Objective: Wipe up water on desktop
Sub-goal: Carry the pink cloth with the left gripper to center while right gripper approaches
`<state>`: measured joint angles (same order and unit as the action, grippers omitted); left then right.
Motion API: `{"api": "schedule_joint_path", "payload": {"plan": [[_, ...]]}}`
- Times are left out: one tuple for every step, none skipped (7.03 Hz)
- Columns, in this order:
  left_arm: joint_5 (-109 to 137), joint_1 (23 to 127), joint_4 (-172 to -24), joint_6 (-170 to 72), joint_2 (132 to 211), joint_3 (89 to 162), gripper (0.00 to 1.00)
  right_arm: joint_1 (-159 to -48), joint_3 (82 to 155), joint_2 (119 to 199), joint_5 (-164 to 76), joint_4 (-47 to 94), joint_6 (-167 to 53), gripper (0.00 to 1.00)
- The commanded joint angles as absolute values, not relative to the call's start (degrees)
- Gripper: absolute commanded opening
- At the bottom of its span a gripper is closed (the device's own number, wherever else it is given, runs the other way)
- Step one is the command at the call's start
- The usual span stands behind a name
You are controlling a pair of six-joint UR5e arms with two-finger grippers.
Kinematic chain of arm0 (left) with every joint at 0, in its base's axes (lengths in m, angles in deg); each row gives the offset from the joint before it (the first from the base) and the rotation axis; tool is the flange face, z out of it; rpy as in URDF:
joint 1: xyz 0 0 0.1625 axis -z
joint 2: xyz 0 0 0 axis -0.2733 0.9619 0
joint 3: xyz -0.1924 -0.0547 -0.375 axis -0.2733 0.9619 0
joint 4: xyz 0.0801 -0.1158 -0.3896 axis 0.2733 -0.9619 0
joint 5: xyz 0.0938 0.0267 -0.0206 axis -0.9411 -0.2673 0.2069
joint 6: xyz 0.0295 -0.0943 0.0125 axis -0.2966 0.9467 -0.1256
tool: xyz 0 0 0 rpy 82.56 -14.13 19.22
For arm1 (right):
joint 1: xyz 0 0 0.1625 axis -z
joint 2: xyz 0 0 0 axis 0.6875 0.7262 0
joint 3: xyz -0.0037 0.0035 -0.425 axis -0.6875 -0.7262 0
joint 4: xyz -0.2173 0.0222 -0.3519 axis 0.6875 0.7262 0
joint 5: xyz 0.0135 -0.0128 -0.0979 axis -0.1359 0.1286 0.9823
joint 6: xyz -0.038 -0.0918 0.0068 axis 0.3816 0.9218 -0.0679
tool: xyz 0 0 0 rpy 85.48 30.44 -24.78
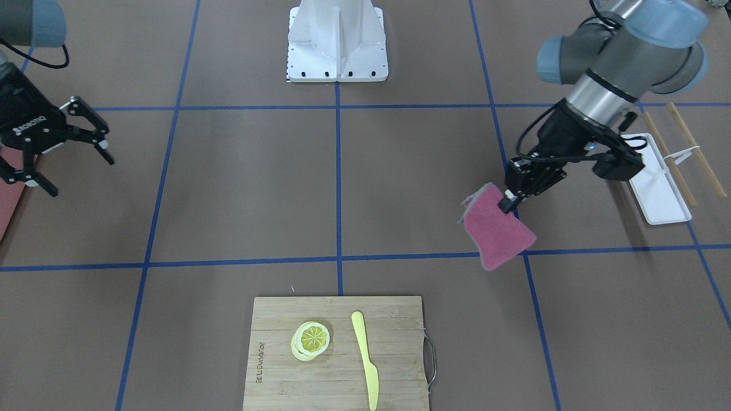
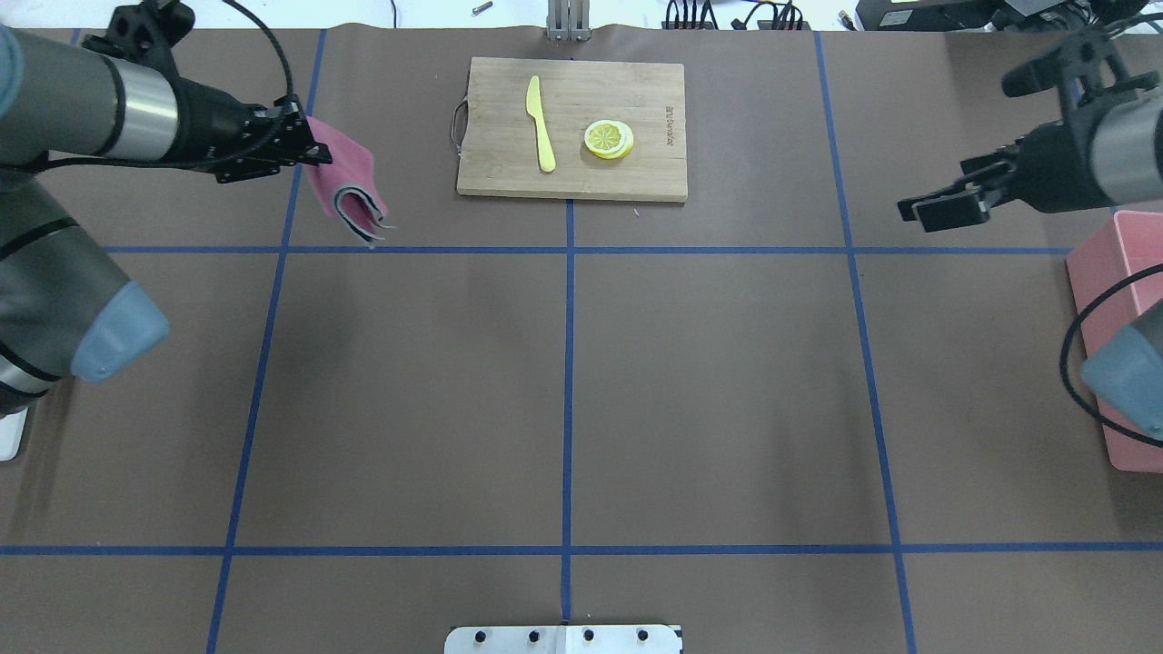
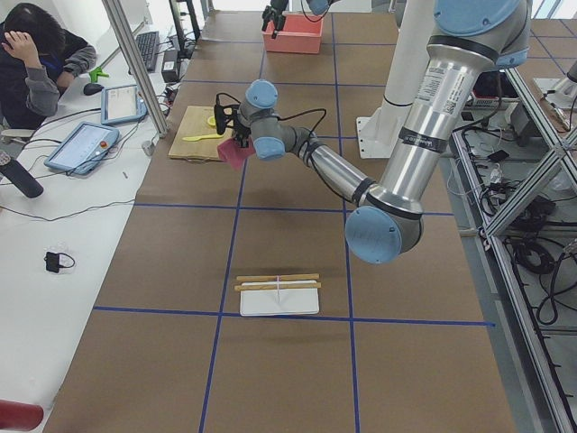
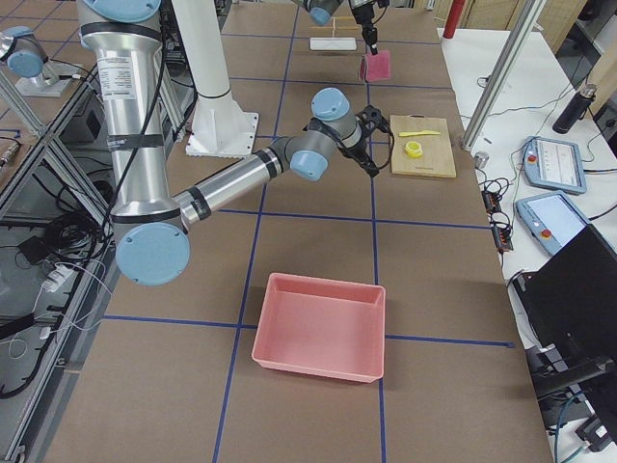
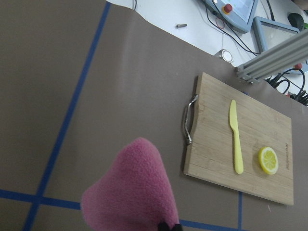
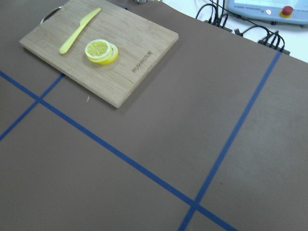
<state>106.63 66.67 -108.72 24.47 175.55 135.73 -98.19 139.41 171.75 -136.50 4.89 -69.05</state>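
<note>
The desktop [image 1: 251, 182] is a matte brown tabletop crossed by thin blue tape lines; I see no water on it in any view. My left gripper [image 1: 508, 202] is shut on a pink cloth [image 1: 498, 231], which hangs folded below it, over a blue tape crossing left of the cutting board. The gripper [image 2: 313, 156] and cloth [image 2: 350, 186] also show in the overhead view, and the cloth fills the bottom of the left wrist view [image 5: 132, 192]. My right gripper [image 1: 80, 176] is open and empty, raised over the table's other side [image 2: 936, 209].
A bamboo cutting board [image 1: 274, 365] with a lemon slice [image 1: 312, 338] and a yellow knife [image 1: 365, 357] lies at the far middle edge. A white tray [image 1: 665, 200] with chopsticks [image 1: 694, 148] sits behind the left arm. A pink bin [image 2: 1113, 272] stands at the right.
</note>
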Motion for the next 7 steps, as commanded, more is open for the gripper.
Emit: {"api": "schedule_joint_path", "payload": {"plan": [[100.49,60.36,-101.51,31.36,184.49,135.53,0.0,-86.73,139.49,164.74,-122.43,4.98,-70.99,0.98],[98.55,58.07,-100.51,34.43,187.75,135.35,0.0,-81.02,139.05,162.02,-114.53,5.15,-70.99,0.98],[98.1,57.26,-100.5,36.46,188.92,135.53,0.0,-76.18,138.61,160.86,-108.54,5.5,-70.81,0.98],[97.83,55.86,-100.5,36.92,190.15,135.35,0.0,-72.21,138.34,159.63,-101.87,5.68,-70.72,0.98],[95.56,53.76,-100.5,38.66,192.07,135.44,0.0,-69.65,137.91,158.83,-98.06,5.77,-70.64,0.98],[94.41,52.09,-100.5,39.55,193.66,135.62,0.0,-68.58,137.9,158.57,-96.8,5.77,-70.11,0.98],[93.96,51.11,-100.5,40.34,194.02,135.88,0.0,-67.09,137.73,158.39,-94.87,5.77,-70.11,0.96]]}}
